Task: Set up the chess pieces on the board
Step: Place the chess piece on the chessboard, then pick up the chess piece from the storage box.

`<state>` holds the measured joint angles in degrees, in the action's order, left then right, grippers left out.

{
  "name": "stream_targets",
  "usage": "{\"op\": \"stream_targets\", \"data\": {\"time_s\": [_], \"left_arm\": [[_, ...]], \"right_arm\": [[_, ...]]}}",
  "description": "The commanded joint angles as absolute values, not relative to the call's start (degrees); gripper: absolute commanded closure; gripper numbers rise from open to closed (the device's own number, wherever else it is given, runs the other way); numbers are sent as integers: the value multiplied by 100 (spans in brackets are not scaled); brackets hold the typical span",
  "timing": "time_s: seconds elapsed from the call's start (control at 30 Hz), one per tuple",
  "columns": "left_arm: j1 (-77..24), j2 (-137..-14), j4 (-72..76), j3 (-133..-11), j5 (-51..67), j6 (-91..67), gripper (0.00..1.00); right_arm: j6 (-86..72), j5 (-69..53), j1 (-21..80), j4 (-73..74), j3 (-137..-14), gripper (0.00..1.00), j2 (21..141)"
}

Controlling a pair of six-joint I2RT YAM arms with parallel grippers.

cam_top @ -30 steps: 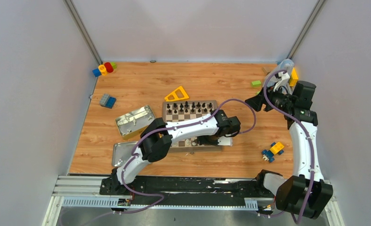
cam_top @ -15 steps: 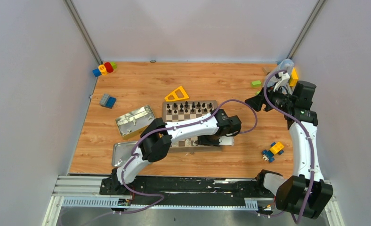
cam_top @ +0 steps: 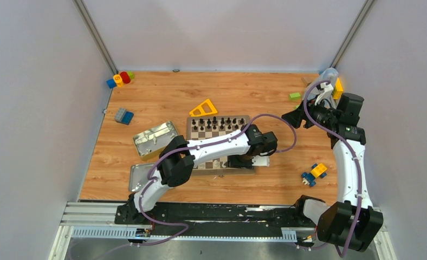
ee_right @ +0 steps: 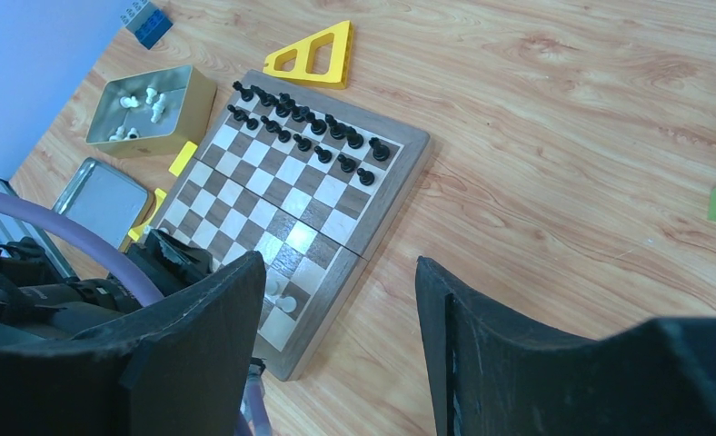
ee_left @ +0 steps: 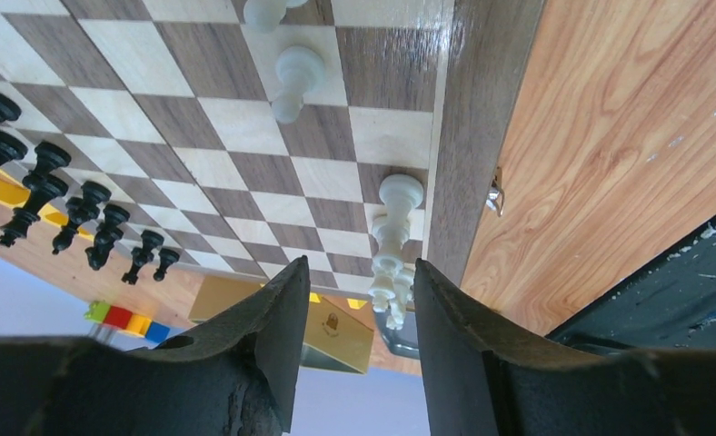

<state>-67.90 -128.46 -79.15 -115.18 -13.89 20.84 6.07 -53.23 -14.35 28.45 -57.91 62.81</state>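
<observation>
The board [cam_top: 218,132] lies mid-table, with black chess pieces [cam_top: 217,122] in two rows along its far side. A few white pieces [cam_top: 218,162] stand on its near rows. My left gripper [cam_top: 261,160] hovers low at the board's near right corner. In the left wrist view this gripper [ee_left: 359,263] is open, looking along a line of white pieces [ee_left: 395,236] that stand just ahead of its fingertips, with nothing gripped. A white pawn [ee_left: 295,77] stands further in on the board [ee_left: 200,118]. My right gripper [ee_right: 336,263] is open and empty, held high off the board's right side [cam_top: 288,118].
An open tin [ee_right: 145,109] holding several white pieces sits left of the board, and its lid [cam_top: 141,174] lies nearer. A yellow triangle [cam_top: 203,108] lies behind the board. Toy bricks [cam_top: 315,173] are scattered at the right, a grey-blue one [cam_top: 123,115] at the left.
My left gripper's jaws have spread wider apart at the board's near right corner, and the arm has shifted only slightly. The right arm has not moved.
</observation>
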Motion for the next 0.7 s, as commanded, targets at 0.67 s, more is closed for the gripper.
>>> {"op": "stream_targets", "data": {"time_s": [0.67], "left_arm": [[-3653, -8876, -6424, -8506, -486, 1988, 39]], "right_arm": [[425, -6019, -1450, 2613, -6418, 37, 6913]]}}
